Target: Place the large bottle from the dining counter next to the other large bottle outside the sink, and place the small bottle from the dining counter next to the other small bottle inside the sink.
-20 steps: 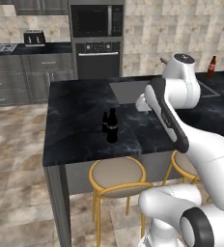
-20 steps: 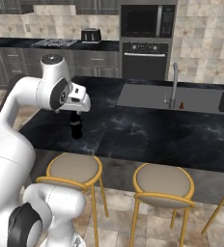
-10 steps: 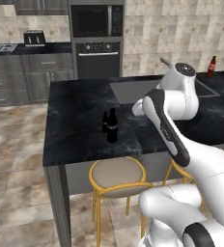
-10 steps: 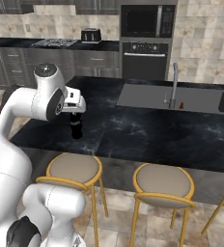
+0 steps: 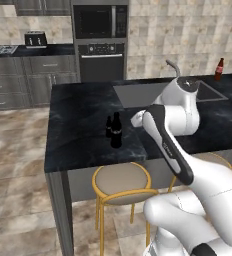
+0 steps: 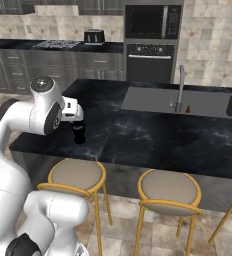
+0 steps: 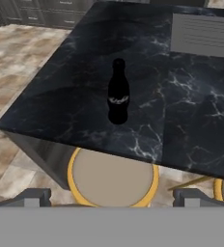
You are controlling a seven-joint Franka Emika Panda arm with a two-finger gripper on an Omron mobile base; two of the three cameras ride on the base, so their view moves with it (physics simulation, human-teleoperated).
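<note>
Black marble fills our view as we look down on the dining counter (image 7: pixel 191 120), and there on it, near its front edge, stands the large bottle (image 7: pixel 118 91), upright, near-black, with a pale band across its belly. From our left base camera we see the same large bottle (image 5: pixel 116 130) with the small bottle (image 5: pixel 108 127) just beside it on the far side, both upright and standing free on the dark top. In the right base view the arm's white hand covers the top of the large bottle (image 6: pixel 79 134), so we catch only its body below the hand. The gripper (image 7: pixel 111 197) hangs off the counter's front edge, above a round stool (image 7: pixel 113 177), with its two finger tips spread as wide apart as they go and nothing between them; it is apart from the bottle, not touching it. Further along the counter we see the grey sink (image 5: pixel 138 93) with its faucet (image 6: pixel 179 90), and beyond the basin, on the counter top, the other large bottle (image 5: pixel 219 69), brown with a red cap, well apart from the pair. Inside the sink in the right base view sits something small and reddish (image 6: pixel 188 109), too small for us to tell what it is.
</note>
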